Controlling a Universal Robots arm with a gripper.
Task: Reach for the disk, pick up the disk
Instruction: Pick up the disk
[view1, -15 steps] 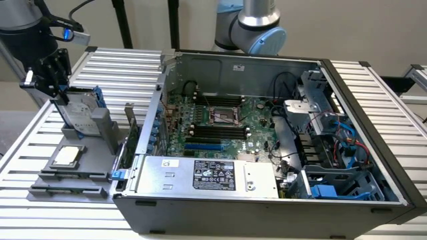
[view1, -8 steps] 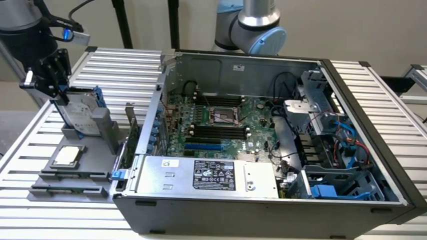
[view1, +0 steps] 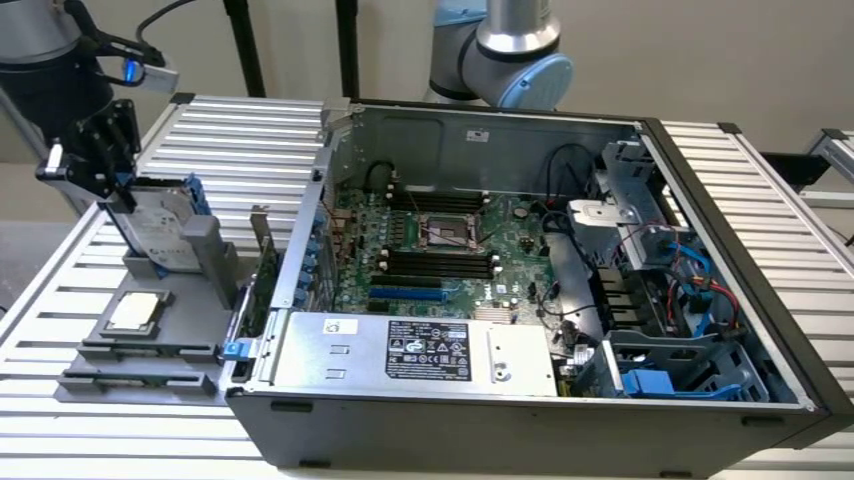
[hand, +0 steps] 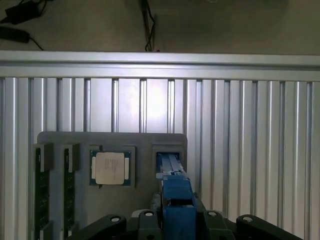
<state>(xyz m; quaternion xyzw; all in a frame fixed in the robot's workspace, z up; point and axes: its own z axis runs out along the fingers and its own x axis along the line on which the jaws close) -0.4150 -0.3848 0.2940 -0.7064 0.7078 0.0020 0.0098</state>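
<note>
Arm (view1: 47, 60): I have it over the exterior view's left, wrist pointing down.
Tool (view1: 114, 195): jaws closed on the disk (view1: 163, 232).

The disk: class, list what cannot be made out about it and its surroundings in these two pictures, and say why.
Label print on the disk: exterior view, too small and slanted to read.
Disk's lower part: exterior view, sunk in the grey holder.
Disk's upper corner: exterior view, behind the tool.
Disk's broad faces: wrist view, seen edge-on.
Print on the chip: too small in both views.
</note>
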